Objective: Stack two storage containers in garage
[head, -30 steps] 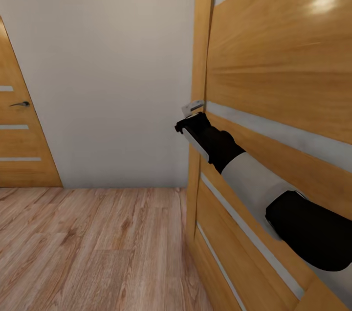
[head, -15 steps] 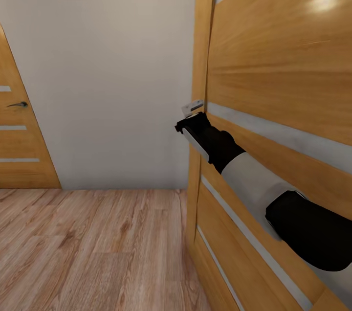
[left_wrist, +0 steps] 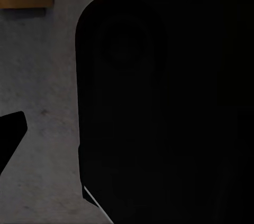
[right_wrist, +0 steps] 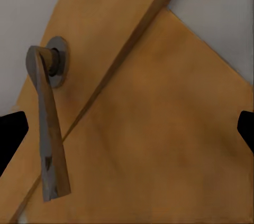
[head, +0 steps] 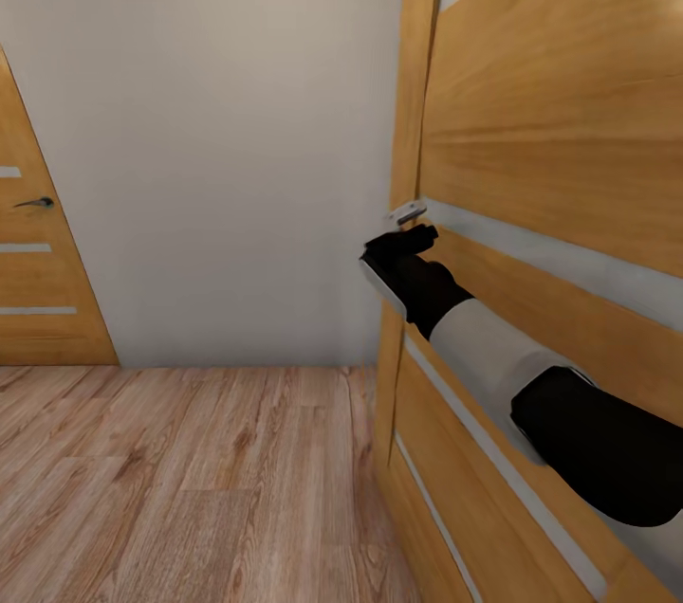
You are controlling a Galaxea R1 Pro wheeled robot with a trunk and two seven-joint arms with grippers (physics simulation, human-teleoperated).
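The two storage containers are out of view. My right gripper (head: 399, 244) is held out against the free edge of a wooden panel door (head: 550, 138), just below its metal lever handle (head: 407, 212). In the right wrist view the handle (right_wrist: 48, 129) hangs close in front of the door panel, and the gripper (right_wrist: 127, 129) is open, with its dark fingertips (right_wrist: 10, 131) far apart and the handle showing between them. In the left wrist view one dark fingertip (left_wrist: 10, 131) of my left gripper shows beside a large dark part of the robot's body (left_wrist: 164, 102), over a grey mottled surface (left_wrist: 37, 86).
The door's frame (head: 410, 110) stands beside a plain beige wall (head: 209, 129). A second wooden door (head: 33, 281) with a handle (head: 36, 202) is at the far left. Light wood-plank floor (head: 190, 480) lies open to the left of the door.
The near door's edge and its handle have shifted to the right in the head view, and my right gripper has moved right with them. The far-left door has barely moved.
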